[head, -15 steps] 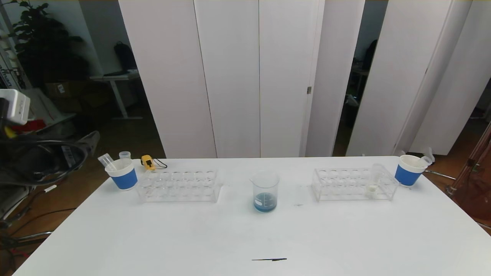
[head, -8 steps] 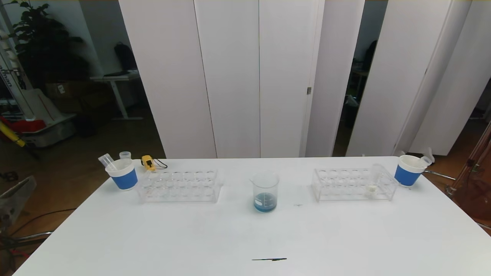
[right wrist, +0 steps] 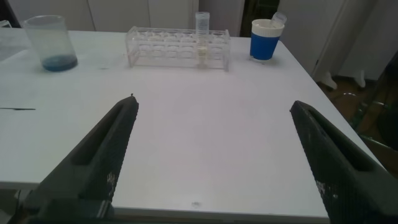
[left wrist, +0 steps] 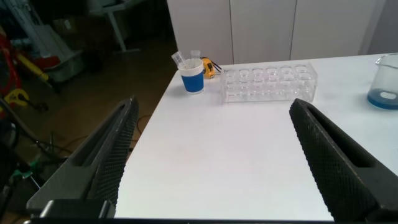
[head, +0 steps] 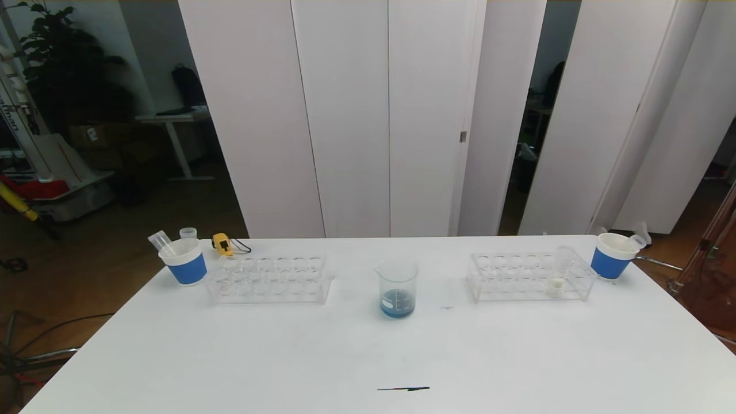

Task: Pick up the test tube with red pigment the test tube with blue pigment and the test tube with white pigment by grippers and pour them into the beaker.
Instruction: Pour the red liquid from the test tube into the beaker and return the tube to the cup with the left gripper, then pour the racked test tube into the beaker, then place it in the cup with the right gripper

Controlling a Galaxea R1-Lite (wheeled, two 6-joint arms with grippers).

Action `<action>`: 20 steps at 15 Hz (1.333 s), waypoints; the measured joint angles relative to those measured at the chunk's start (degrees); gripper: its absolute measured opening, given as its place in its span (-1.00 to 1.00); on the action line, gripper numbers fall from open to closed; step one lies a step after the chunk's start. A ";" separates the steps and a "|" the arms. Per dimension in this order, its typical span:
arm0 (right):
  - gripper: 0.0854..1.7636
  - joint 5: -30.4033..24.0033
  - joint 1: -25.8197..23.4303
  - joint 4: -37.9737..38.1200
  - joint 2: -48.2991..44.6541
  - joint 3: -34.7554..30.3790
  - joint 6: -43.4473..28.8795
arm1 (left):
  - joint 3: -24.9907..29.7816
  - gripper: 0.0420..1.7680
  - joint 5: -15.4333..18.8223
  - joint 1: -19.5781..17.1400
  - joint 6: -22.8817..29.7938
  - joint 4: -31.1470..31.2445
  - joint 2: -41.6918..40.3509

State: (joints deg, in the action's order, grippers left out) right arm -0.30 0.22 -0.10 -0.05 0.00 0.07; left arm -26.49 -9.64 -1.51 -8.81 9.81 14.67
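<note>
Blue liquid already tints the bottom of the beaker, which stands at the middle of the white table between two clear racks. Only the test tube with white pigment remains upright, in the right rack near its end by the right paper cup; the left rack looks empty, though its clear cells make that hard to confirm. No tube with blue or red pigment can be made out.

Both arms hang back at the table's near edge, outside the head view. The left gripper and the right gripper each show their jaws spread wide with nothing between them.

That last tube is likely light, rigid, slick and easily cracked. A gentle pinch on its bare upper wall, above the rack and well clear of the cream liquid, seems the safest hold, lifting straight up.
</note>
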 joint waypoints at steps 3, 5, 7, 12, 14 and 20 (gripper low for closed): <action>0.98 -0.02 0.00 0.00 0.00 0.00 0.02 | 0.87 0.96 5.49 1.29 0.06 5.17 -8.14; 0.98 0.00 0.02 -0.01 0.00 0.00 0.00 | 2.60 0.96 7.30 1.49 0.61 6.72 -11.92; 0.98 0.00 0.02 0.00 0.00 0.00 0.00 | 4.64 0.96 7.00 1.51 0.94 6.55 -13.65; 0.98 0.00 0.00 0.00 0.00 0.00 0.00 | 18.26 0.96 3.89 1.51 1.88 -5.55 -14.76; 0.98 -0.02 0.00 0.00 0.00 0.00 0.00 | 23.43 0.96 6.53 1.51 4.61 -13.51 -14.82; 0.98 -0.02 0.00 0.00 0.00 0.00 0.00 | 26.33 0.96 9.72 1.51 7.33 -9.57 -14.85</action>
State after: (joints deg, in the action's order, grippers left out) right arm -0.33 0.22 -0.10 -0.05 0.00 0.07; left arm -0.16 0.07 0.00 -1.49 0.24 -0.18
